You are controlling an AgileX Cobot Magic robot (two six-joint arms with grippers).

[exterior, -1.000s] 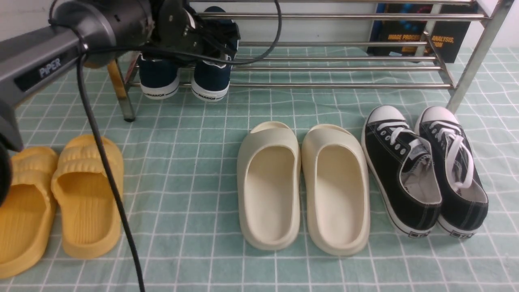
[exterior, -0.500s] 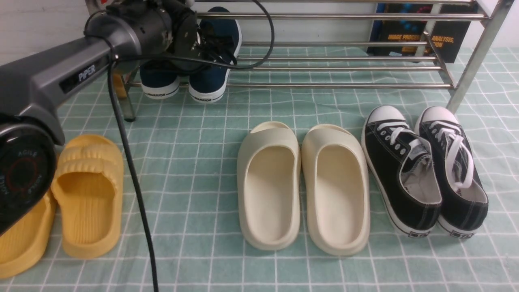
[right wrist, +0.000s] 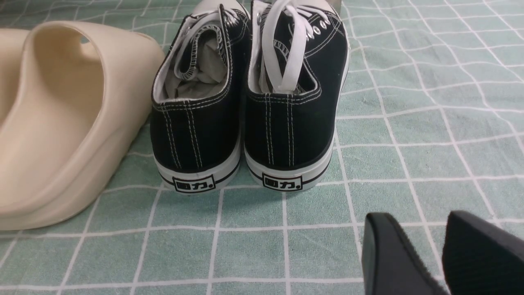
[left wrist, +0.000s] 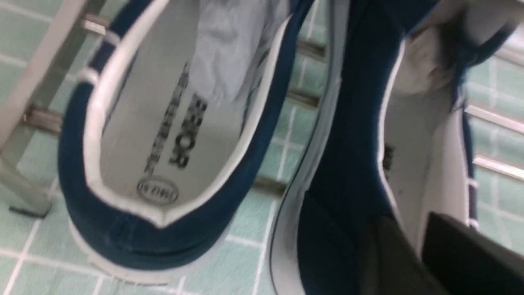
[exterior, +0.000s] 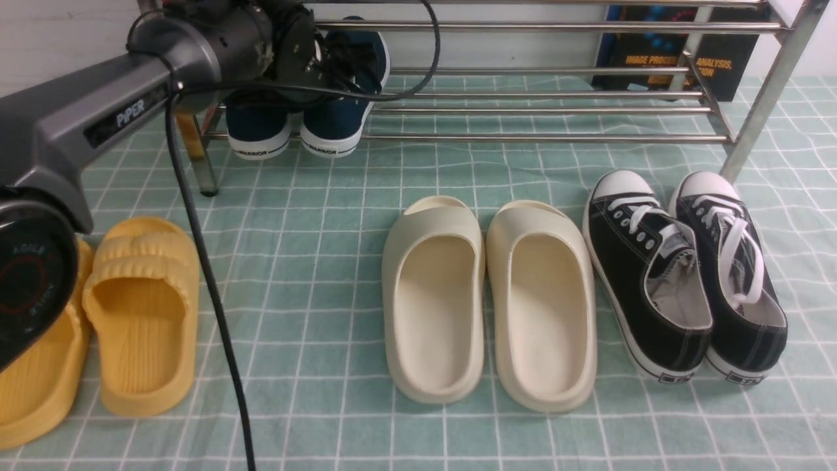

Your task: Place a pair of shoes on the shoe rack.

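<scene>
The pair of shoes, two navy slip-ons with white soles, sits at the left end of the shoe rack [exterior: 523, 137] on its lower tubes, heels toward me: left shoe [exterior: 258, 134], right shoe [exterior: 333, 124]. My left arm [exterior: 216, 39] reaches over them and hides its fingers in the front view. In the left wrist view the left gripper [left wrist: 411, 224] is at the right shoe [left wrist: 348, 172]: one finger inside on the white lining, the other at the collar, a thin gap between. The left shoe [left wrist: 135, 229] lies beside it. My right gripper [right wrist: 417, 221] hangs open over the cloth.
On the green checked cloth stand cream slides [exterior: 487, 301], black lace-up sneakers [exterior: 686, 275] near the rack's right leg [exterior: 758, 104], and yellow slides [exterior: 140, 314] under my left arm. A black cable [exterior: 209, 294] trails down. A book [exterior: 680, 52] leans behind the rack.
My left arm has moved only a little; its wrist is still over the rack's left end. The right navy shoe has slid slightly left and further onto the tubes. The right arm has not moved.
</scene>
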